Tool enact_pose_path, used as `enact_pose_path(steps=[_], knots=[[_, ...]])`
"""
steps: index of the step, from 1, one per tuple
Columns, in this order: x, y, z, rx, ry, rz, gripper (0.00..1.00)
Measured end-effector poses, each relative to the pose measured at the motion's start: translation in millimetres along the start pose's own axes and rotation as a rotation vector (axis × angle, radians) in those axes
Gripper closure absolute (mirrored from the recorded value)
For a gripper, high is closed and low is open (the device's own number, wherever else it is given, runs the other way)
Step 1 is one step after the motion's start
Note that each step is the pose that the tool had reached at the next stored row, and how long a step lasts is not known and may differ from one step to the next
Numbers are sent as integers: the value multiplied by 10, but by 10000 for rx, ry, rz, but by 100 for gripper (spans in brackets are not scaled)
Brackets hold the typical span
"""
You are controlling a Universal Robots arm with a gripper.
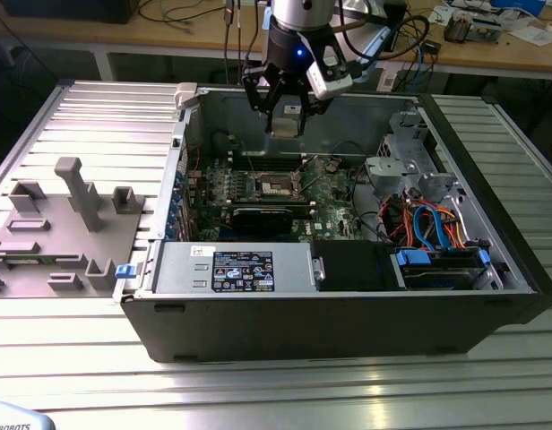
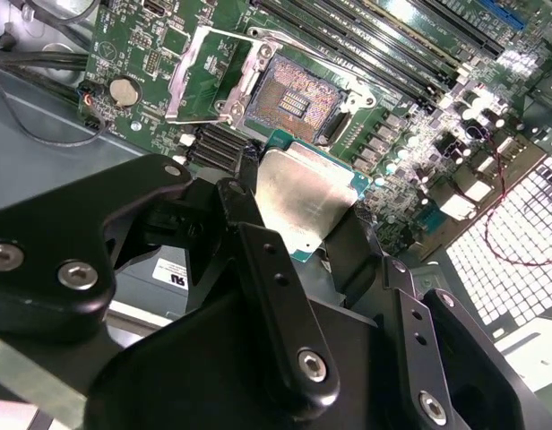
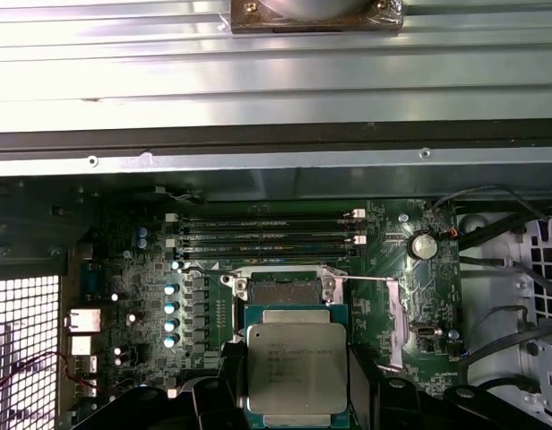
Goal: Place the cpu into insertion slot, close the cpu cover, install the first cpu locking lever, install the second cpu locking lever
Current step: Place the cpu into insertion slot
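My gripper (image 1: 285,115) hangs inside the open computer case (image 1: 348,313), above the green motherboard (image 1: 330,210). It is shut on the cpu (image 2: 303,202), a flat square chip with a silvery top and a teal edge, pinched between the black fingers (image 2: 258,242). The insertion slot (image 2: 294,103) lies bare below and just ahead of the chip, its gold contacts showing. The cpu cover (image 2: 209,76), a silvery frame, stands flipped up beside the slot. In the first wrist view the cpu (image 3: 296,372) sits just off the slot (image 3: 280,291), the cover (image 3: 394,322) tilted up at its side.
A long black card (image 1: 263,217) lies in front of the socket, memory slots (image 3: 267,235) behind it. The power supply (image 1: 231,269) and a drive cage with blue cables (image 1: 437,260) fill the case's front. A grey fixture (image 1: 70,215) stands at the exterior view's left.
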State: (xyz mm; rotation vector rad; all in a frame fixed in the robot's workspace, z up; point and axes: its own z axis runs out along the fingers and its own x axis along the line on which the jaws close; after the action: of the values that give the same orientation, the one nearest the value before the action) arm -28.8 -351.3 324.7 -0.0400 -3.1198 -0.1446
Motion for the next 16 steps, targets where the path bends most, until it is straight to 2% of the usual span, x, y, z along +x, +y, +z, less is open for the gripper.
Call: enact_pose_path(steps=[16], knots=[[0,-2,27,0,0,0,45]])
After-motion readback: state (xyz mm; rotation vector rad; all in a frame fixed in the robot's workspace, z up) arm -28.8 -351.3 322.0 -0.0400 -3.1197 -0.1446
